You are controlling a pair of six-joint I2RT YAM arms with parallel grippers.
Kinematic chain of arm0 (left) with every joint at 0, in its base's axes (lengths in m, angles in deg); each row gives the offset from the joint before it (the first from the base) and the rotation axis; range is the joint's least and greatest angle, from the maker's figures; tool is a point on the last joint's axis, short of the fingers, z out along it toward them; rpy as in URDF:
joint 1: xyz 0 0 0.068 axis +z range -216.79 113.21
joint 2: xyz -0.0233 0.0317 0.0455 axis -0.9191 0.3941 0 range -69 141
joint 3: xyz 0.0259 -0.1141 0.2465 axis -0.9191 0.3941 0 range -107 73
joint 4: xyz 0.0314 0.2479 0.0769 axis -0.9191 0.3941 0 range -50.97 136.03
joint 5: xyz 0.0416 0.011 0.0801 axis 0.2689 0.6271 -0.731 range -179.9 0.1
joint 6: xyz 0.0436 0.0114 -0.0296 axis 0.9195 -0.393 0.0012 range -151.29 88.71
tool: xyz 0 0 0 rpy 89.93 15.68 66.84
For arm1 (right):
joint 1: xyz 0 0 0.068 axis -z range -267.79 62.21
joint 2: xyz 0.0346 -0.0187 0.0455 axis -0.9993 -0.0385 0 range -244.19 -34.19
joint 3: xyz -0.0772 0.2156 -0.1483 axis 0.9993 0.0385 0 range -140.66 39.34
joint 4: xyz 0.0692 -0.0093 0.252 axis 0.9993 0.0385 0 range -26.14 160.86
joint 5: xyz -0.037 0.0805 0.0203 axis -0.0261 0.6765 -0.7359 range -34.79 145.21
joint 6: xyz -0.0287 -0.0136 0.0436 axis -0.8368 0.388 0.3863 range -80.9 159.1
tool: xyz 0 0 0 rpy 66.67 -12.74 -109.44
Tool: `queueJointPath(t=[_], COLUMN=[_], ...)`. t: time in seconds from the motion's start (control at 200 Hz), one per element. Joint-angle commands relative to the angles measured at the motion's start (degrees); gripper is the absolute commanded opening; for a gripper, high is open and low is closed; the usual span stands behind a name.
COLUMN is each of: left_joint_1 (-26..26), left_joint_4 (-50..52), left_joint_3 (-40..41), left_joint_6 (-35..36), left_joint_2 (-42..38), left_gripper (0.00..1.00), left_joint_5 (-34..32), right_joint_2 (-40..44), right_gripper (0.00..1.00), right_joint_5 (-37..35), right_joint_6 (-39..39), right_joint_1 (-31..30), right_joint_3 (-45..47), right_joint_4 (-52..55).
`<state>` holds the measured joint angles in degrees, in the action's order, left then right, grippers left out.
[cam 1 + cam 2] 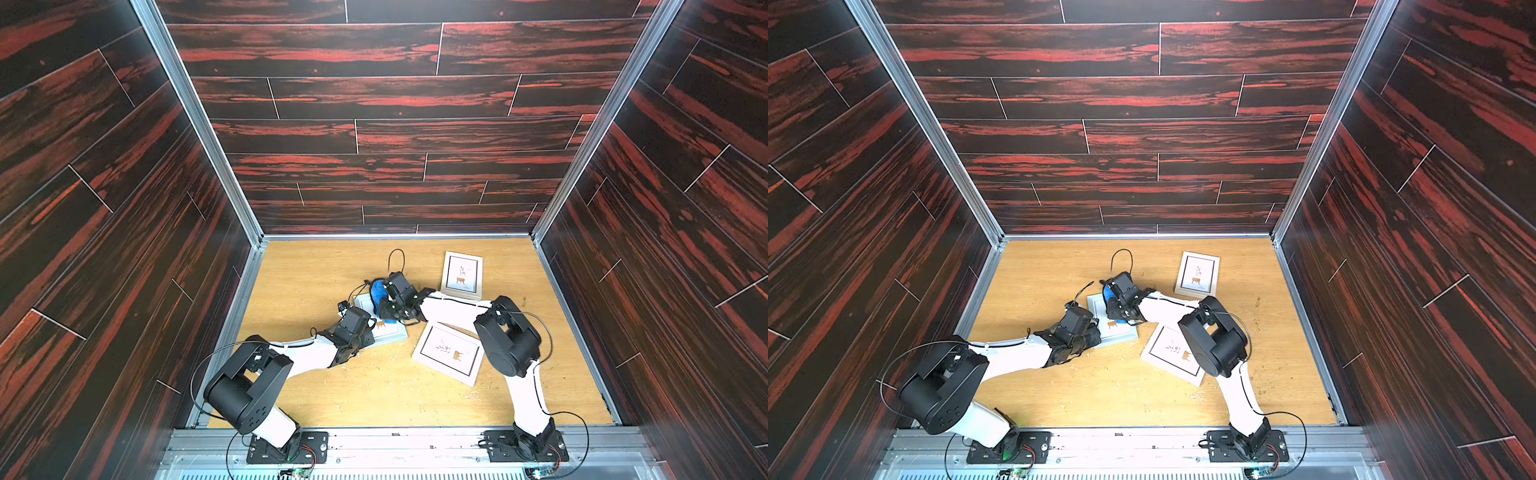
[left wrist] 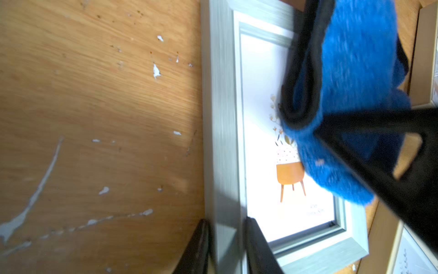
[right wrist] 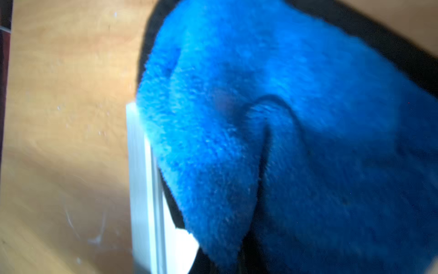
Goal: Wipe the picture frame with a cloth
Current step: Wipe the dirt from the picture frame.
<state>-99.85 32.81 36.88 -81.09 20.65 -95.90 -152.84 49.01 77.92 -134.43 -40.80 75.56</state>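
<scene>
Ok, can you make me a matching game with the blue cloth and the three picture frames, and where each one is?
Things:
1. blue cloth
2. grey frame
3. straight frame
4. tilted frame

Places:
A. lies alone, nearest the back wall
B. bunched in the right gripper, over a picture
C. partly under the right arm
D. its edge pinched by the left gripper

Pairs: 1-B, 2-D, 3-A, 4-C.
</scene>
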Motion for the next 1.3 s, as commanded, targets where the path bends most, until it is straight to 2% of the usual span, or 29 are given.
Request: queueJointPath(t=[0.0,0.075,0.145,0.266,0.366,0.416,0.566,0.626,0.822,0.912,0.972,1.077,1.187,1.298], left_joint_1=[-0.21,-0.13,-0.21,-0.16,-0.16,-0.12,-0.16,-0.16,-0.16,-0.13,-0.15,-0.15,-0.16,-0.11], left_joint_4=[7.01,7.01,6.88,6.88,6.27,7.26,5.49,4.63,4.35,4.05,3.67,3.58,3.93,4.45], left_joint_3=[1.4,1.4,1.4,1.31,1.21,0.31,1.46,1.31,0.31,0.57,1.02,1.92,2.19,1.63], left_joint_6=[2.2,2.68,2.99,3.7,4.75,5.7,5.09,5.45,6.38,5.78,5.38,5.11,5.64,6.27], left_joint_2=[1.64,1.62,1.88,1.86,1.56,1.6,1.39,2.32,4.24,4.12,3.62,2.52,2.09,2.7], left_gripper=[0.23,0.23,0.23,0.23,0.23,0.23,0.23,0.23,0.23,0.23,0.23,0.23,0.23,0.23], left_joint_5=[0.48,0.38,0.81,2.03,3.77,3.83,4.31,5.31,7.44,7.76,7.27,6.51,6.01,6.0], right_joint_2=[4.69,5.23,3.17,-4.05,-8.47,-6.81,1.31,2.41,-4.09,-8.91,-10.51,-9.42,-6.87,-7.94], right_gripper=[0.0,0.0,0.0,0.0,0.0,0.0,0.0,0.0,0.0,0.0,0.0,0.0,0.0,0.0], right_joint_5=[-0.51,-1.75,-2.94,-2.85,-2.52,-1.76,1.84,2.16,4.95,6.27,4.61,-1.38,-2.22,0.9], right_joint_6=[-1.05,-0.89,-1.79,-4.27,-6.26,-6.71,-4.31,-3.61,-1.99,-2.04,-2.81,-3.58,-4.0,-3.8], right_joint_1=[-3.61,-3.04,-0.86,2.79,3.14,2.6,0.94,0.93,0.67,0.57,0.99,3.48,6.43,4.86], right_joint_3=[6.73,7.52,4.63,-6.93,-15.2,-12.85,2.62,5.19,-4.87,-11.93,-14.83,-14.08,-9.48,-10.25], right_joint_4=[4.5,4.83,4.99,6.83,12.23,11.12,4.51,2.51,0.14,2.62,5.24,8.4,6.41,4.38])
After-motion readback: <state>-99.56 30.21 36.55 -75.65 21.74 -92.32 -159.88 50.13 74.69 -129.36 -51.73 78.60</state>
